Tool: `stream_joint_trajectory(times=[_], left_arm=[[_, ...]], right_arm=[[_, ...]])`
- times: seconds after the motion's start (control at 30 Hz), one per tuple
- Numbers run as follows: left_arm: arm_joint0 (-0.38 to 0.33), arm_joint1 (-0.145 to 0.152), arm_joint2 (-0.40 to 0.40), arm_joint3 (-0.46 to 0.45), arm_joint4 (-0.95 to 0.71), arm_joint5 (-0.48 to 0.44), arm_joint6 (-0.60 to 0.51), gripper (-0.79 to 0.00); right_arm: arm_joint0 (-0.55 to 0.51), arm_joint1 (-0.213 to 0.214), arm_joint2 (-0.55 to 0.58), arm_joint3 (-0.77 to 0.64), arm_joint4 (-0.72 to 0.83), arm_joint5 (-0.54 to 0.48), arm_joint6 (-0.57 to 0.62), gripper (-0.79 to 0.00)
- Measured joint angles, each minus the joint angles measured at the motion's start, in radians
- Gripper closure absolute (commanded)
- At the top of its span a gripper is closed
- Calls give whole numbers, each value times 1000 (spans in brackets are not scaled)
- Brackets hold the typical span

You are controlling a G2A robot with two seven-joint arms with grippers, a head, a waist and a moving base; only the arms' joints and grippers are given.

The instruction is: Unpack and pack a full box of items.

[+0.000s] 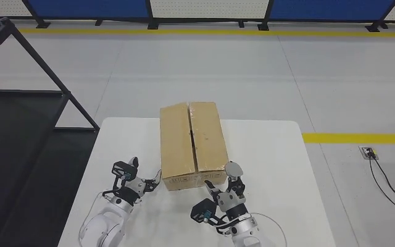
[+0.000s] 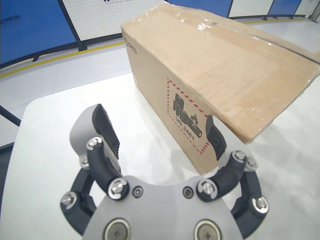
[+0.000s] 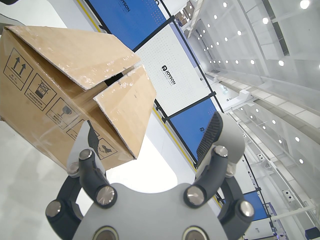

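- White tabletop (image 1: 271, 160) under both sets of jaws, with rounded corners.
- Blue and white partition panels (image 1: 203, 8) stand far beyond the jaws, past a yellow floor line (image 1: 185, 31).
- Black frame (image 1: 43, 92) stands off the tabletop, on the left gripper's outer side.
- Cardboard box (image 1: 191, 145) sits on the tabletop, long axis running away from the jaws. Its near end lies just ahead of and between the two grippers.
- Box top flaps are down with a seam along the middle. In the right wrist view the flaps gape slightly at the end, with a dark gap between them, under shiny clear tape.
- Left gripper (image 2: 155, 117): jaws apart, holding nothing, low over the tabletop. The box's long side with the red-dashed warning label is just beside the inner finger; cannot tell if it touches.
- Right gripper (image 3: 150, 123): jaws apart, holding nothing. The box's end face with the handling symbols is just ahead, close to one finger.
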Motion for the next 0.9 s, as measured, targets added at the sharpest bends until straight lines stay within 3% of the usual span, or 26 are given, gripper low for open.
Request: stream_joint_trajectory(times=[0.2, 0.43, 0.53, 0.9], left_arm=[[0, 0, -1, 0, -1, -1, -1, -785], [12, -2, -19, -12, -23, 50, 8, -785], [12, -5, -28, -11, -59, 79, 13, -785], [18, -5, -48, -6, -78, 57, 13, -785]], right_arm=[[-1, -1, 0, 14, 4, -3, -63, -785], [50, -27, -43, 63, -104, 28, 86, -785], [76, -38, -58, 86, -112, 15, 104, -785], [135, -68, -65, 156, -109, 21, 146, -785]])
